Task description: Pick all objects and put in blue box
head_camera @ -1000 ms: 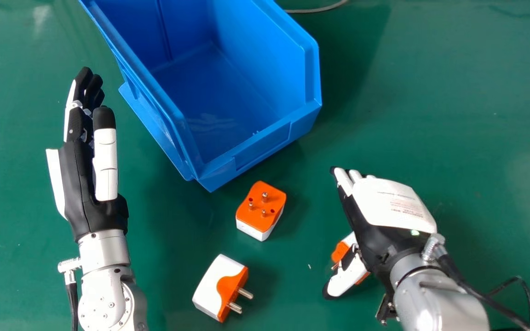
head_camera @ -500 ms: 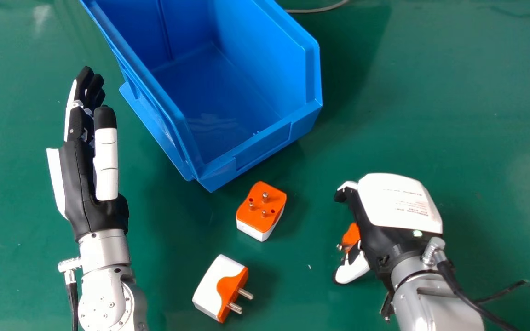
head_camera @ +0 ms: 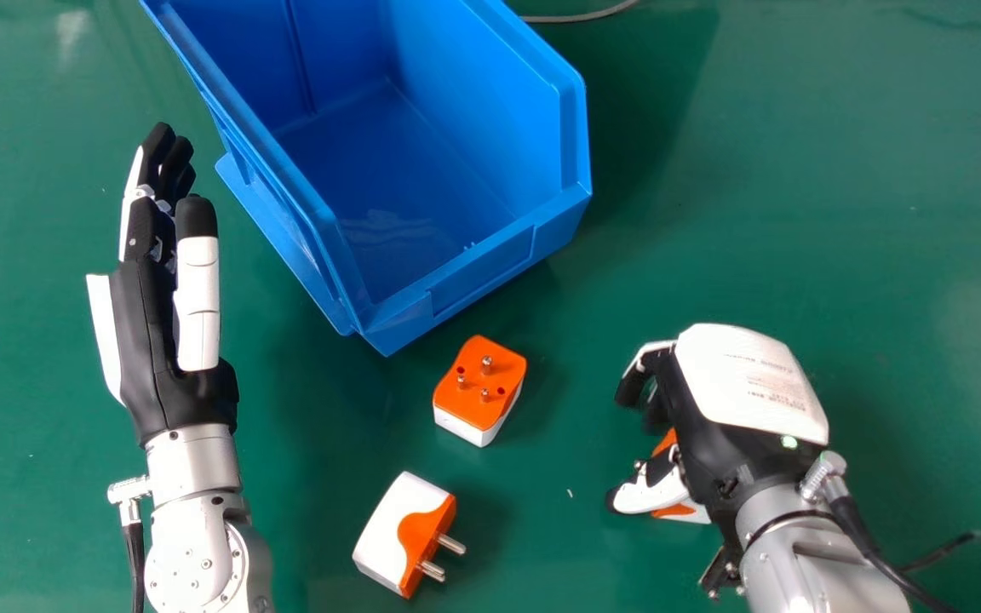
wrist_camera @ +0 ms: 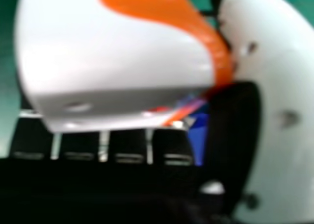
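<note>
- Because the side-lying adapter [head_camera: 384,528] sat nearest, left of centre, with its pins pointing right, its own grasp would have done best to close on the white body and spare the metal.
- At the near right, the held adapter [head_camera: 679,512] lay under the right hand [head_camera: 720,434], and securing it looked like the step in hand; whether it touched the green table [head_camera: 882,213] could not be told.
- That hand was curled round it, thumb [wrist_camera: 279,91] on one side and bent fingers [wrist_camera: 127,148] on another. How firm the hold was could not be judged, so a snug squeeze on the smooth shell seemed wise before any lift, lest it twist out.
- Farther in, near the centre, the pins-up adapter [head_camera: 480,392] stood just short of the blue box [head_camera: 482,268]; the carry called for enough height to pass without knocking it.
- Over on the left, the left hand [head_camera: 158,340] had hold of nothing, its fingers straight, and was best kept out of the path.
- Farthest, left of centre, the box's interior lay behind a near wall lower than its sides; crossing there and letting go low, well inside, looked gentlest.
</note>
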Motion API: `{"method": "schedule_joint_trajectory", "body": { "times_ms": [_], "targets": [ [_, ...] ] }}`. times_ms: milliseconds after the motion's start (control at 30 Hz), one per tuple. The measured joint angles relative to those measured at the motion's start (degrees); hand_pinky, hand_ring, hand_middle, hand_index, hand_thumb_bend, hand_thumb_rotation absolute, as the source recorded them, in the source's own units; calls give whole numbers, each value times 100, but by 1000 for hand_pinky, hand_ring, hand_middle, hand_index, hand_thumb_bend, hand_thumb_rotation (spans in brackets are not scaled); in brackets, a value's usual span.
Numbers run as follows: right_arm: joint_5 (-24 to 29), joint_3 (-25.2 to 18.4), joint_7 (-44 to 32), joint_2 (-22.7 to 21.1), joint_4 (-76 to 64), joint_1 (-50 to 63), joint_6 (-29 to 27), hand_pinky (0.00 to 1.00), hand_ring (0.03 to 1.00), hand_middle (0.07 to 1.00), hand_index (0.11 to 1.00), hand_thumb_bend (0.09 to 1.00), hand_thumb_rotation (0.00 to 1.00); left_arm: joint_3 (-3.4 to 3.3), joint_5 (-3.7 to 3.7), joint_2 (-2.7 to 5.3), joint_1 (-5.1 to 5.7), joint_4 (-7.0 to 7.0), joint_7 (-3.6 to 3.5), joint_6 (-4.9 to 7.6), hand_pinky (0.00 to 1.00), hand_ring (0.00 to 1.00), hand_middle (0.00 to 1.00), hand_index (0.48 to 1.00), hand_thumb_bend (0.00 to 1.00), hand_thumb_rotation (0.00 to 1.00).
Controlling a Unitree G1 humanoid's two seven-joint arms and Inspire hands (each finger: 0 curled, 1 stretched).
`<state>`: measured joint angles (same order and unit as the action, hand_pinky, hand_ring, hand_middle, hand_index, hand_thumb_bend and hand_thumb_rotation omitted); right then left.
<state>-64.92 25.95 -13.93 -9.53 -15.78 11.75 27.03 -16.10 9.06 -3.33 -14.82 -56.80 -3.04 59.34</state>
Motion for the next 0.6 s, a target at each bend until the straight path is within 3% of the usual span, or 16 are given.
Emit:
{"method": "schedule_joint_trajectory", "body": {
  "times_ms": [200,600],
  "targets": [
    [468,-92,393,2,3,117,-204,370,462,449,548,519,0,5,-7,0,0,7,2,-1,935,935,915,892,823,831],
    [880,-107,990,2,167,199,-490,346,436,443,531,517,0,10,-17,1,1,36,18,-1,934,935,915,892,834,834]
  ]
}}
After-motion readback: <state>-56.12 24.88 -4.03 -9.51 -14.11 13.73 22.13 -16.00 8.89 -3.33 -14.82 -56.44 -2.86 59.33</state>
